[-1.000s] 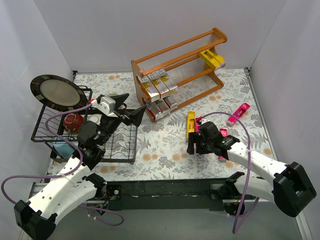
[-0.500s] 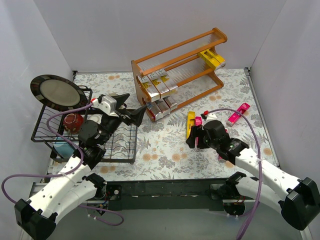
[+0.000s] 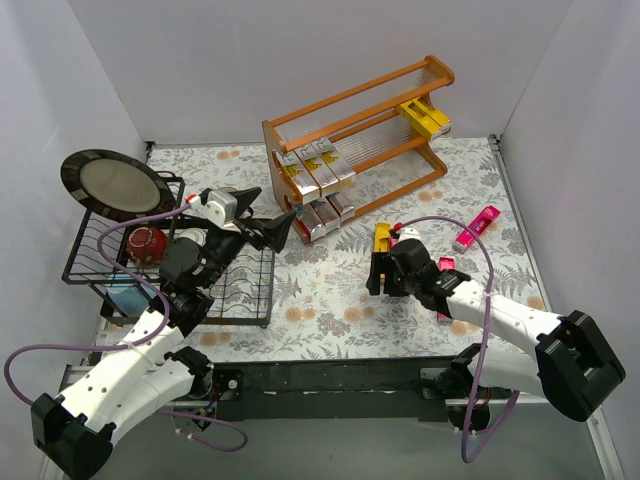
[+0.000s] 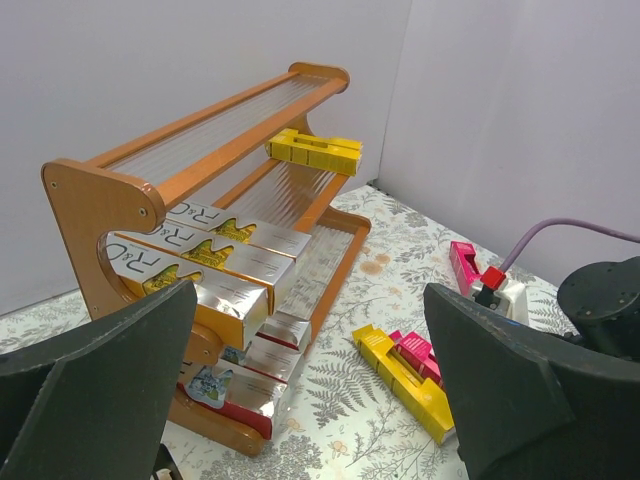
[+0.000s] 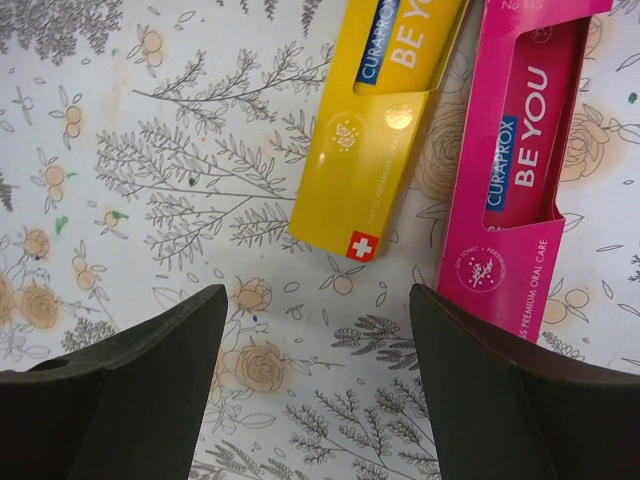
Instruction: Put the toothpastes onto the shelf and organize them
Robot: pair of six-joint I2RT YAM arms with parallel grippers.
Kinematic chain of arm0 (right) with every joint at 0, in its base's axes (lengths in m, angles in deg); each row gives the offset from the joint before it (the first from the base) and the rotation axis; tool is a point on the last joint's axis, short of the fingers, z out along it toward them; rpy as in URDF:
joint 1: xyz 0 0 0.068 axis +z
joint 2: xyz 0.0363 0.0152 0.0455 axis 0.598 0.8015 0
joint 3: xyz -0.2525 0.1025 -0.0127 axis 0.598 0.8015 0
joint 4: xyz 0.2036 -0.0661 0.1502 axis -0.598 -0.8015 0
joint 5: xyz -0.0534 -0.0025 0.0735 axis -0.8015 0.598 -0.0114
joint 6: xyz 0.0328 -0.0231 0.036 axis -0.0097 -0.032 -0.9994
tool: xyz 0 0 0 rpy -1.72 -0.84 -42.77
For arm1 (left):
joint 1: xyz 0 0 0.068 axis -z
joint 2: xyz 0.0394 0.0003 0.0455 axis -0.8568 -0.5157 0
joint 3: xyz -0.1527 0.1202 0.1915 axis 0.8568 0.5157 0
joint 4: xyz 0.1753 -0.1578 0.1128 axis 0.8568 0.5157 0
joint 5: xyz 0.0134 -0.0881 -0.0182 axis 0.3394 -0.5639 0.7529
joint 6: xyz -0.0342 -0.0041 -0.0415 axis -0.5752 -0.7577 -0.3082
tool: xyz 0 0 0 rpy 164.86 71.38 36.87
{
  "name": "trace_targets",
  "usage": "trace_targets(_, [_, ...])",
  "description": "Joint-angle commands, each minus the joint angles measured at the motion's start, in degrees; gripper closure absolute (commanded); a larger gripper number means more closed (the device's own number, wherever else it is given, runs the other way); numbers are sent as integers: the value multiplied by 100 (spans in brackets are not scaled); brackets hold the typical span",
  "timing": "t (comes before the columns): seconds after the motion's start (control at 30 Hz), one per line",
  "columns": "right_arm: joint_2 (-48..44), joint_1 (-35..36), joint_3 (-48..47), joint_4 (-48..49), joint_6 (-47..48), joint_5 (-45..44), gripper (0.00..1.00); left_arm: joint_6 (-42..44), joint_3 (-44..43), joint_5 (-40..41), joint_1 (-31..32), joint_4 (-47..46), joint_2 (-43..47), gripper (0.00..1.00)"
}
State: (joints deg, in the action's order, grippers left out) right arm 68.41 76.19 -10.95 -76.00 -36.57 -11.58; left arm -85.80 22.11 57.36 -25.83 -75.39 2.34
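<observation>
The orange-brown shelf (image 3: 350,105) stands at the back, and in the left wrist view (image 4: 95,190). It holds a yellow carton (image 3: 425,118) on the middle tier's right end, three silver-and-gold cartons (image 3: 315,170) at its left, and silver cartons (image 3: 322,215) on the bottom tier. On the table lie a yellow toothpaste (image 3: 381,245) with a magenta one (image 3: 396,243) beside it, and two more magenta ones (image 3: 476,226) (image 3: 446,264). My right gripper (image 3: 376,275) is open and empty, just short of the near ends of the yellow (image 5: 375,130) and magenta (image 5: 520,170) cartons. My left gripper (image 3: 270,228) is open and empty, facing the shelf.
A black wire dish rack (image 3: 100,270) at the left holds a dark plate (image 3: 115,185) and a red mug (image 3: 147,243). White walls close in the left, back and right. The right arm's purple cable (image 3: 470,235) loops over the table near the magenta cartons.
My right gripper has moved a little left and away from me, to the near end of the yellow carton. The left arm has barely moved.
</observation>
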Motion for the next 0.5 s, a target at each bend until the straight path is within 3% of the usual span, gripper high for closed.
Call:
trace_targets(0.0, [202,26,90,460,-348,-883,18,55,-78,-4,10,-19,13,2])
trace_targets(0.13, [317,18,256,723,-446,-1360,18,64,-78,5,10,-19,13,2])
trace_targets(0.3, [484,26,398,1734,169,-780,19,73,-78,14,10,-19,30,2])
trace_targets(0.47, [695,61,494,2138,301,-893,21,73,-78,14,10,-10,48,2])
